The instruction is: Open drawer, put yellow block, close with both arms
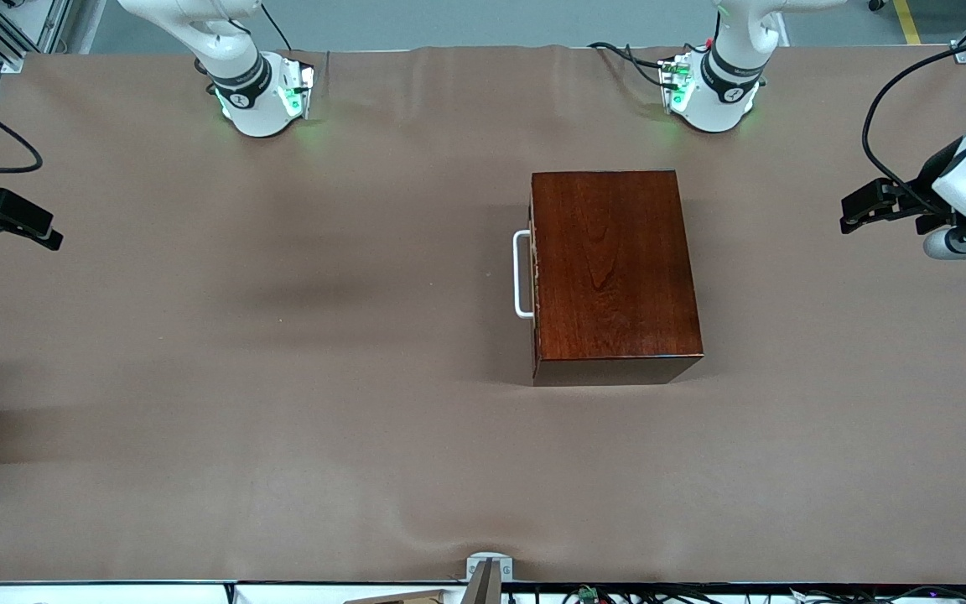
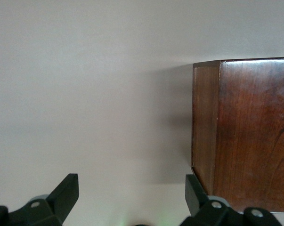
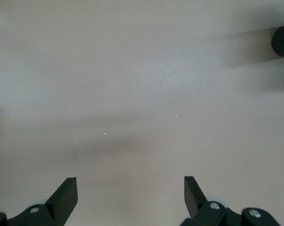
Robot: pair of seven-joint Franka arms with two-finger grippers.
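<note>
Drawer [image 1: 536, 273] is fully shut, its dark front flush with the glossy reddish-brown wooden box [image 1: 613, 268] that sits on the brown table [image 1: 282, 377], toward the left arm's end and roughly midway between the robots' bases and the front camera. The box top shows clean wood grain. Down in scale now: the white U-shaped handle [image 1: 521, 274] sticks out from the drawer front, pointing toward the right arm's end of the table.

Both arms wait out wide. The left gripper [image 1: 864, 205] hangs over the table edge at the left arm's end, well apart from the box, fingers spread with nothing between them; its wrist view catches a corner and side of the box [image 2: 245, 136] past the gripper [image 2: 132, 197].

The right gripper [image 1: 22, 225] hovers over the table edge at the right arm's end, well apart from the handle. Its wrist view shows the gripper [image 3: 131, 197] spread wide over bare table, holding nothing. No yellow block shows in any view.
</note>
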